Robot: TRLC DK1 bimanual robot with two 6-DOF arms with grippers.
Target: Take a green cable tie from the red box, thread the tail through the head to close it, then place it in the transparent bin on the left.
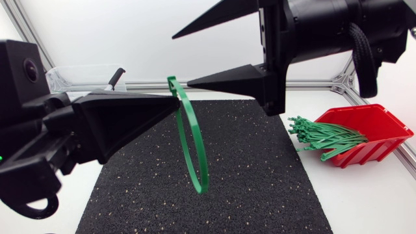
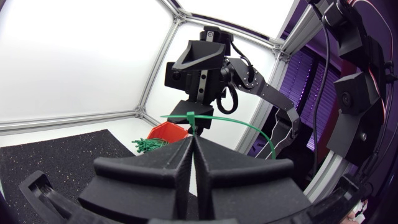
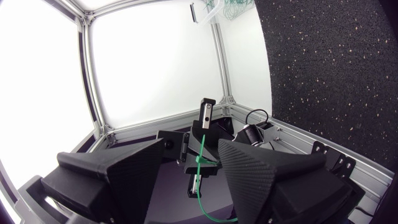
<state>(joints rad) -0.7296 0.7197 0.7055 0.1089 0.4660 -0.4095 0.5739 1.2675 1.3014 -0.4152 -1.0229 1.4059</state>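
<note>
Surface: black speckled mat (image 1: 260,182) on a white table (image 1: 370,201) with a silver frame rail (image 1: 305,84) along its far edge, all lying below both pairs of jaws
Left gripper (image 1: 170,99): jaws closed, the two fingers pressed flat together and pinching the green cable tie (image 1: 194,140) at their very tips, close to its head
Right gripper (image 1: 181,60): jaws wide open with nothing between them; it faces the left jaws tip to tip, and its lower finger ends just beside the tie's head, but whether it touches the tie cannot be told
Tie shape: closed into a narrow oval loop, with a short end sticking out sideways past the head
Tie direction: head at the left jaws; the long axis runs roughly level from there towards the front of the table, and the loop's far end sticks out free at about the height of the jaws
Red box (image 1: 374,127): to the right of the mat, with a bundle of green ties (image 1: 322,135) spilling out of its open front
Clear bin (image 1: 75,77): behind the left jaws, near the rail
</note>
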